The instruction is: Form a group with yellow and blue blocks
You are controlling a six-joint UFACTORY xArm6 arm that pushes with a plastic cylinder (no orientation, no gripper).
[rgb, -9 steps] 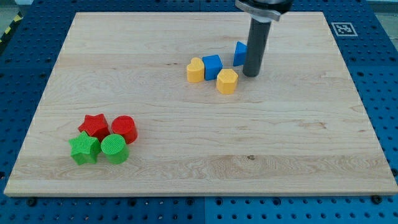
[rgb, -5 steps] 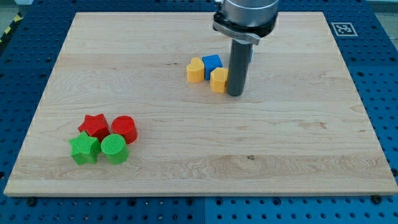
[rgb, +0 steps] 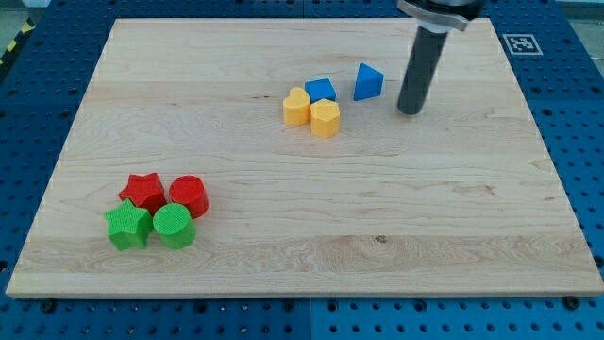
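Observation:
Two yellow blocks, a heart-shaped one and a hexagonal one, touch each other and a blue cube just above them, near the board's top middle. A blue triangular block lies apart, a little to the right of that cluster. My tip rests on the board to the right of the blue triangular block, with a small gap between them.
A red star, a red cylinder, a green star and a green cylinder sit bunched at the lower left of the wooden board. A marker tag lies beyond the top right corner.
My tip pushed the hexagonal yellow block left against the yellow heart and blue cube, then moved up and right to the right side of the blue triangular block.

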